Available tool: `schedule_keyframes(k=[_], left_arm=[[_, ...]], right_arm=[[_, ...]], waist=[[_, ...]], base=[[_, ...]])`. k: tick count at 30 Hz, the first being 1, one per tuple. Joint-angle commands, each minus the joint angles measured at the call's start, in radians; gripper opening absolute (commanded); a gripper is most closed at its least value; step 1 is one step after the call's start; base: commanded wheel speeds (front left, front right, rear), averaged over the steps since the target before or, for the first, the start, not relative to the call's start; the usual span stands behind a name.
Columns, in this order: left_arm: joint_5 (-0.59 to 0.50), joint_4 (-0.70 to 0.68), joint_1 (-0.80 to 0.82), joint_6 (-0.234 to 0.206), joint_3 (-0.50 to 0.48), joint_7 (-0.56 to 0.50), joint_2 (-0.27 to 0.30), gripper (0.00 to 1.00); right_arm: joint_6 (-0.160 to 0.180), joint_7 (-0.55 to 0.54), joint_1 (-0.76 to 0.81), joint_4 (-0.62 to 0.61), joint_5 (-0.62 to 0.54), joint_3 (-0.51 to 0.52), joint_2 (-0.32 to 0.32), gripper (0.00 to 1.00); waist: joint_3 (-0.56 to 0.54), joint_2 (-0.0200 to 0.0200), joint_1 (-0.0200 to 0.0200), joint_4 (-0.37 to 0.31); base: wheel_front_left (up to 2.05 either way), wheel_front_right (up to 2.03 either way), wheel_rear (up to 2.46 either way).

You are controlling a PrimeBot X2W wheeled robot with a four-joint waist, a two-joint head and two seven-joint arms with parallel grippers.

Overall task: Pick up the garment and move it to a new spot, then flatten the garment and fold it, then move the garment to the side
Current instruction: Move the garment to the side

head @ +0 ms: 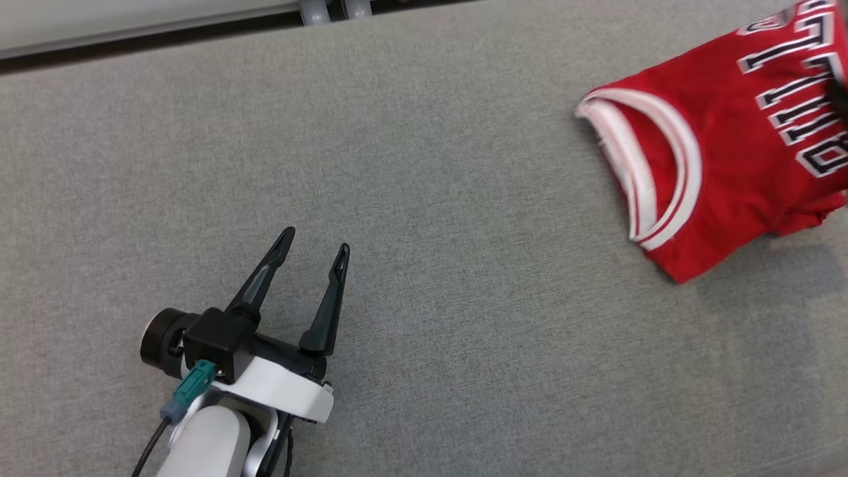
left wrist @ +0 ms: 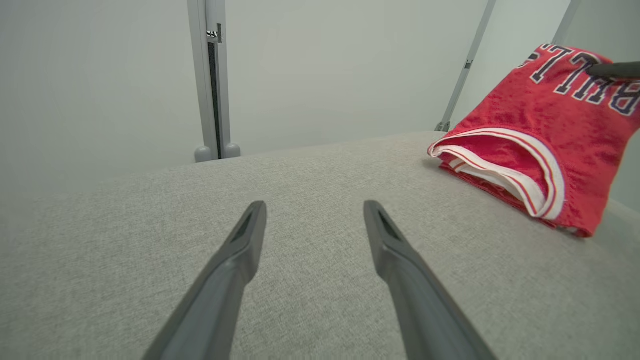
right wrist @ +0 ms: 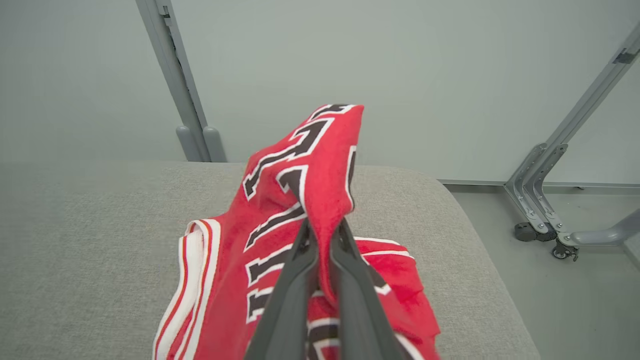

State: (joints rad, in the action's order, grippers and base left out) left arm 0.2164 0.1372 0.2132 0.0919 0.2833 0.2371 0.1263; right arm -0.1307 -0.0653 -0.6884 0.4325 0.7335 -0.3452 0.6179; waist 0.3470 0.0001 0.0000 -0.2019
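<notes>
The garment is a red jersey with white trim and dark lettering, folded and partly lifted at the far right of the grey surface. My right gripper is shut on a pinched fold of the garment, which rises above the fingertips. In the left wrist view the garment hangs at the right, with a dark right finger at its top. My left gripper stands open at the lower left, well apart from the garment, with nothing between its fingers.
The grey padded surface stretches wide between the left gripper and the garment. Its right edge drops to the floor, where a metal frame leg with castors stands. A grey post rises behind the far edge.
</notes>
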Motion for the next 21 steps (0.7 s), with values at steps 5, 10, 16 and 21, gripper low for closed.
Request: schedule_keyframes(k=[5,10,16,21], left_arm=[[-0.015,-0.024,0.034,-0.005,0.004,-0.017,0.018,1.0],[-0.022,-0.044,0.055,-0.006,0.012,-0.036,0.03,1.0],[-0.016,-0.038,0.07,-0.003,0.021,-0.038,0.033,1.0],[-0.002,-0.012,0.058,-0.011,0.023,-0.017,0.016,1.0]], right_arm=[[0.0,-0.021,-0.024,0.061,-0.046,0.076,0.04,0.0],[0.0,-0.045,-0.053,0.171,-0.169,0.129,-0.01,0.0],[0.0,-0.014,-0.107,0.324,-0.343,0.195,-0.086,1.0],[0.0,0.044,-0.126,0.423,-0.496,0.294,-0.116,1.0]], waist=[[0.061,-0.0001,0.0,-0.002],[0.107,-0.0001,0.0,-0.009],[0.117,-0.0001,0.0,0.001],[0.068,-0.0001,0.0,0.026]], base=[[0.0,0.0,0.0],[0.0,0.0,0.0],[0.0,0.0,0.0],[0.0,0.0,0.0]])
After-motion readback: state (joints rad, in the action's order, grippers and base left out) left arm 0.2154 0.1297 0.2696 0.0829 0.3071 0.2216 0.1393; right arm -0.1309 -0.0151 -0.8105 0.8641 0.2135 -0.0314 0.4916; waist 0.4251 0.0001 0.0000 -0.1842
